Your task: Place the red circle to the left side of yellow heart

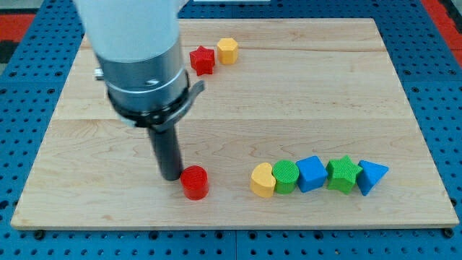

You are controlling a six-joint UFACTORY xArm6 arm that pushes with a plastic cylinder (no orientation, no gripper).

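Note:
The red circle (194, 182) lies on the wooden board (238, 87) near the view's bottom, left of centre. The yellow heart (263, 180) lies to its right, with a gap of bare wood between them. My tip (172, 175) stands just left of the red circle, touching or nearly touching its left side.
A green circle (286, 177), blue cube (312, 173), green star (343, 174) and blue triangle (371, 177) continue the row right of the yellow heart. A red star (203, 60) and a yellow hexagon (227, 50) sit near the view's top. The arm's body (141, 58) looms over the board's left.

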